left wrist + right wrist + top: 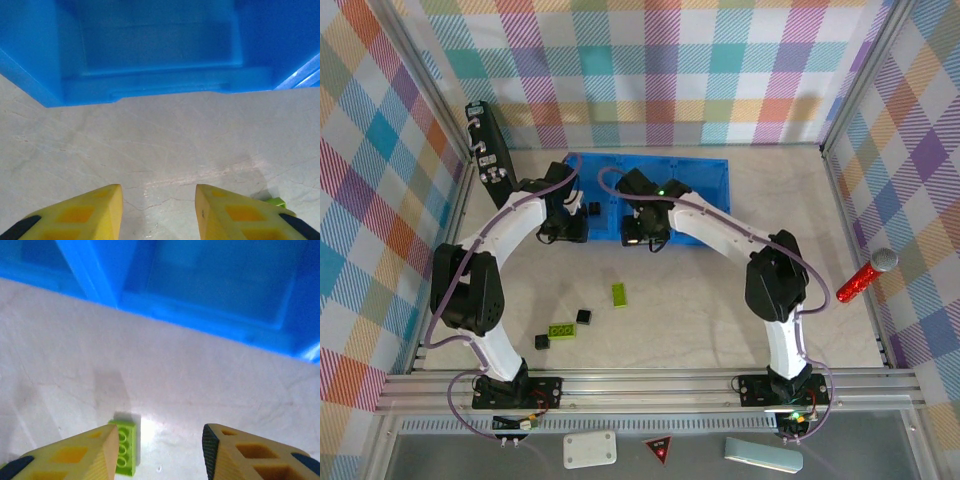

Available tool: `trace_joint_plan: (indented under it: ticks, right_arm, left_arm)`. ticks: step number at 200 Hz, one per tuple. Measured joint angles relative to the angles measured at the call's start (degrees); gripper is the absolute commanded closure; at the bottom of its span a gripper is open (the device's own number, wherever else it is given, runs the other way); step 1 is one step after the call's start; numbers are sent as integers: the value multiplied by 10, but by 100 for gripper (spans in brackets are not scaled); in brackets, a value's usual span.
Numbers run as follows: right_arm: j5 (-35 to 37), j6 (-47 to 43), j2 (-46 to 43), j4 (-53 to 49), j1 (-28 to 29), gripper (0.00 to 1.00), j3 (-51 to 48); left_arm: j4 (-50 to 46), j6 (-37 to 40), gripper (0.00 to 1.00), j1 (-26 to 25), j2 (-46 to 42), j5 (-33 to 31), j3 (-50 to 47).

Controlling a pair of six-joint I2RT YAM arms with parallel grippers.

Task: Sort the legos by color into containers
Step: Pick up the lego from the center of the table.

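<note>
Left claw (157, 194) and right claw (160, 432) both hang spread open and empty by the near wall of the blue tray (705, 195), I'd guess so either can reach the loose legos (584, 316) on the surface (700, 300), lime brick (125, 447) closest to the right one.
</note>
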Motion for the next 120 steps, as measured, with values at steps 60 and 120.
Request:
trace_joint_plan:
  ticks: [60, 120]
  right_arm:
    - [5, 69, -5, 5, 62, 50, -73]
    - [34, 137, 9, 8, 111, 50, -73]
  left_arm:
    - [30, 0, 58, 5, 1, 2, -14]
    - [45, -5, 58, 39, 1, 17, -18]
